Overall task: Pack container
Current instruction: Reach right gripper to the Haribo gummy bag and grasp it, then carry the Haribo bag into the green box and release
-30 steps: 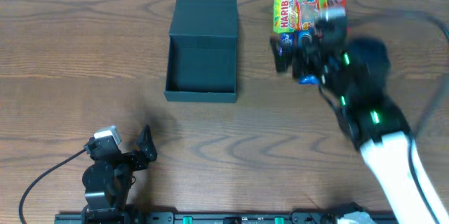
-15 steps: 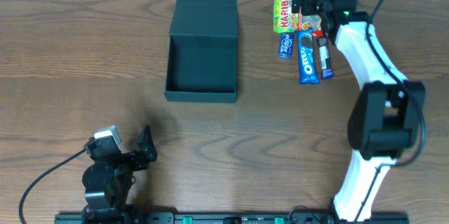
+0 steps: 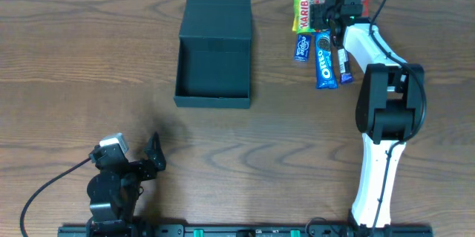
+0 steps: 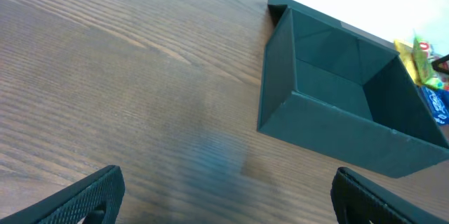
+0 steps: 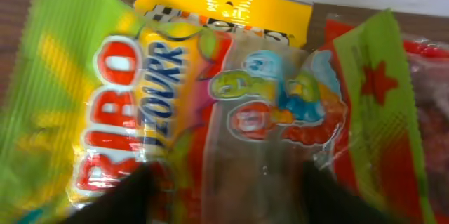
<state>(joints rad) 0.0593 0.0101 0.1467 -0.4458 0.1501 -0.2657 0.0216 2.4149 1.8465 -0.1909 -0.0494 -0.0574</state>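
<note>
The container, a dark green box with its flap lid folded back, stands open at the table's back middle, and its inside shows bare; the left wrist view also has the container. At the back right lie the snack packets. My right gripper is down on the green Haribo packet. In the right wrist view its dark fingers stand apart on either side of the Haribo packet's clear window, right gripper. My left gripper rests open near the front left, left gripper over bare wood.
A blue Oreo bar, a small blue packet and a dark bar lie just in front of the Haribo packet. A red and green packet lies right of it. The table's back edge is close behind them.
My right arm has moved back over the snack packets and come down on the Haribo packet, and its jaws have narrowed. The left arm has not moved.
</note>
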